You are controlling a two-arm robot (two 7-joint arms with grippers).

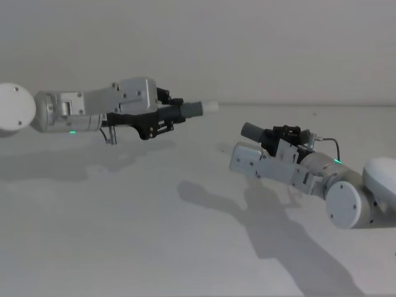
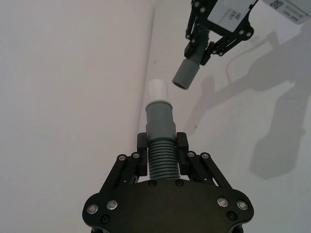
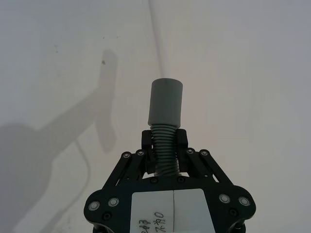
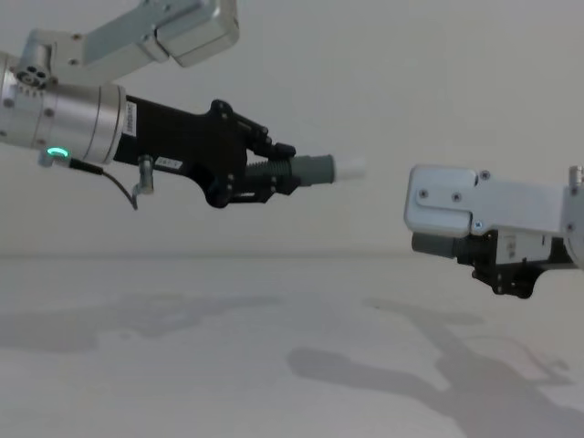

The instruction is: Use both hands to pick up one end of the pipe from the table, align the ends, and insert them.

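Both pipe pieces hang in the air above the white table point(image 1: 124, 241). My left gripper point(image 1: 168, 115) point(image 2: 162, 143) is shut on the ribbed body of one pipe piece point(image 2: 163, 162), and its grey cuff point(image 4: 315, 169) with a white tip point(image 1: 210, 106) points toward the right arm. Lower and to the right, my right gripper point(image 1: 283, 135) point(image 3: 164, 141) is shut on the ribs of the other pipe piece point(image 3: 164, 158). That piece's smooth grey cuff point(image 1: 252, 130) point(image 3: 165, 102) faces left. The two ends are apart, the white tip higher than the open cuff point(image 2: 185, 74).
Arm shadows fall across the bare table surface point(image 4: 274, 365). A plain light wall point(image 1: 247, 49) stands behind the table's far edge.
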